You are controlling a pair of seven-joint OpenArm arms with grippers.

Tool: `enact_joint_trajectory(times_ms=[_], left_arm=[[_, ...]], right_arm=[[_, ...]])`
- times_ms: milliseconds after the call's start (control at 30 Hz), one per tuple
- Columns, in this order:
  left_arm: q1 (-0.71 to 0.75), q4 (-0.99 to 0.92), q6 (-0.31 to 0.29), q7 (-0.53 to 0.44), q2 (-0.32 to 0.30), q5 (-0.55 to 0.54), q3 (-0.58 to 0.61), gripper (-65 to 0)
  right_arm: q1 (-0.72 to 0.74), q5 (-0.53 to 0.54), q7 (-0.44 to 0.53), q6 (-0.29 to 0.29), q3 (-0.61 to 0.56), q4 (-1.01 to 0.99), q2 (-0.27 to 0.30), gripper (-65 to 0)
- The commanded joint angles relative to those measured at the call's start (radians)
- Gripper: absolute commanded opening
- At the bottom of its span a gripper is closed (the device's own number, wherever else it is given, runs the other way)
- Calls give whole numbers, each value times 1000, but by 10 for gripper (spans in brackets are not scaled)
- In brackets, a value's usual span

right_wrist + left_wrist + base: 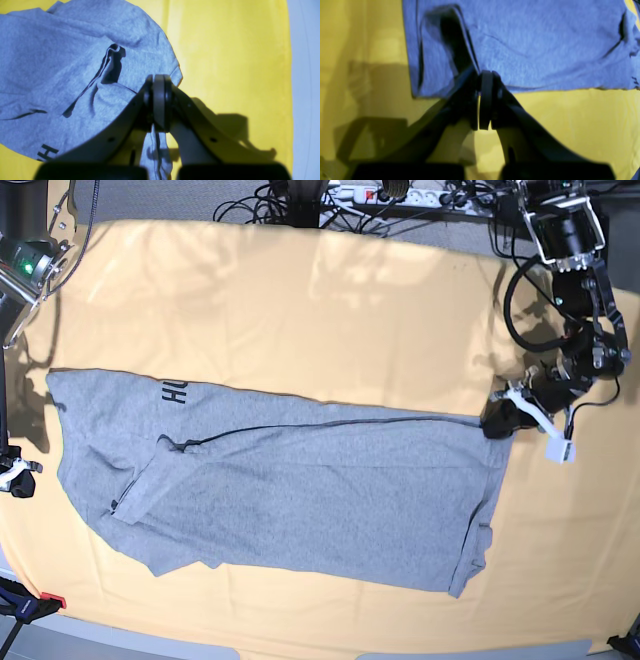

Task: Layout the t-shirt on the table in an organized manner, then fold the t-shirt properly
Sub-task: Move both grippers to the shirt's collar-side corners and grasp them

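The left claw (pixel 480 82) is pressed together on the hem edge of the t-shirt (pixel 300 490), at the shirt's corner toward the cable-strewn back edge of the surface (pixel 330 300). The right claw (pixel 158 100) is likewise pinched shut, with nothing between its jaws. The shirt lies spread wide across the yellow surface, partly folded over itself, black lettering (pixel 174 392) showing near its opposite end.
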Motion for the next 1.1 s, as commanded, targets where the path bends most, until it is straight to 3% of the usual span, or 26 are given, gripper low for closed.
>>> enact_joint_trajectory(times_ms=[0,167,600,633,767,833,1000,1067], left_arm=[[-42,14,-21,-23,-17,-27,-6,-650],[-129,14,-57,-32,-17,3,-6,-650],[-158,14,-55,-185,-14,180,-6,-650],[-158,14,-55,-204,-14,185,-6,-615],[-160,14,-45,-225,-14,202,-6,-291],[-160,14,8,-227,-14,202,-6,-212],[-160,14,76,-219,-31,262,-6,-216],[-160,14,129,-171,-54,276,-6,-309]], right_arm=[[28,18,26,0,5,19,23,-650],[28,18,25,1,5,19,23,-650],[27,19,24,10,5,19,23,-650],[27,19,23,13,5,19,23,-650],[27,19,22,11,5,19,23,-650],[27,19,21,11,5,19,23,-650],[27,39,5,1,5,19,35,-650],[27,72,-13,18,5,19,52,-650]])
